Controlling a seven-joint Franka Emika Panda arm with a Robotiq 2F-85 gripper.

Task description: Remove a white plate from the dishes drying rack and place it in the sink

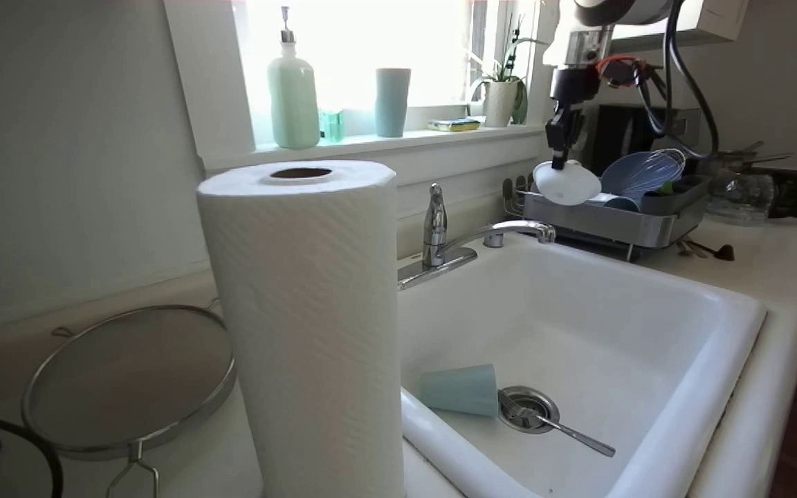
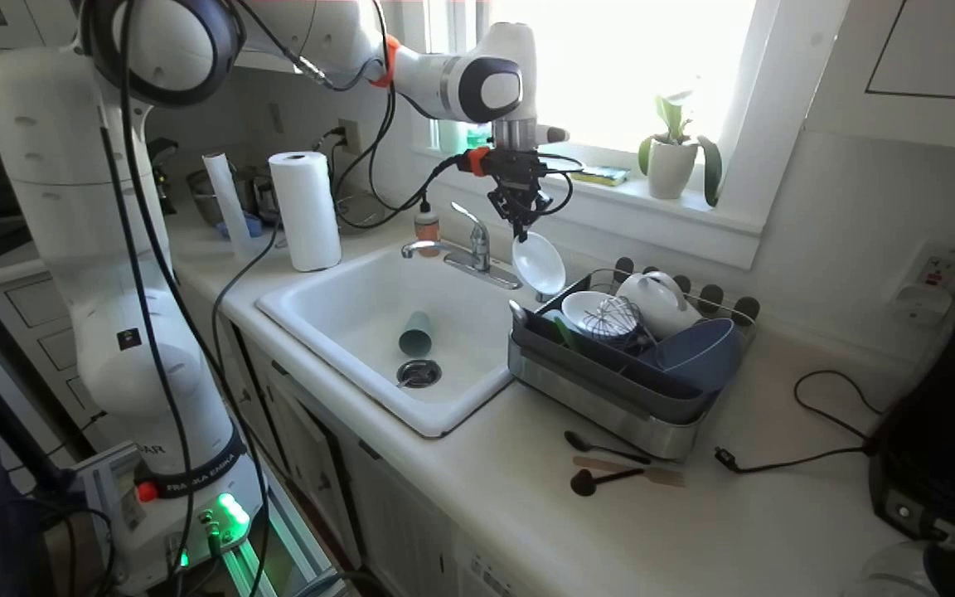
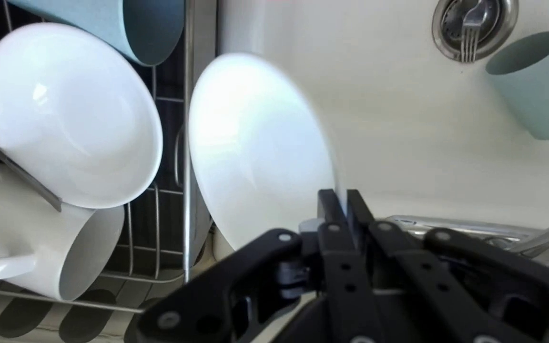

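Observation:
My gripper (image 3: 340, 197) is shut on the rim of a round white plate (image 3: 255, 147). The plate hangs steeply tilted below the fingers in both exterior views (image 1: 570, 187) (image 2: 540, 265). It is raised at the sink-side edge of the dishes drying rack (image 2: 593, 414), which also shows in the wrist view (image 3: 201, 43). The gripper (image 2: 521, 235) is near the wall behind the rack and sink. The white sink (image 2: 436, 423) lies beside the rack; its basin shows in the wrist view (image 3: 374, 124). Another white dish (image 3: 74, 114) sits in the rack.
A pale blue cup (image 1: 461, 389) and a fork (image 1: 582, 437) lie in the sink by the drain. The chrome tap (image 1: 502, 232) stands at the sink's back edge. The rack holds a white mug (image 2: 658, 303), a blue bowl (image 2: 693, 355) and a whisk (image 2: 613, 319). A paper towel roll (image 2: 305, 211) stands beyond.

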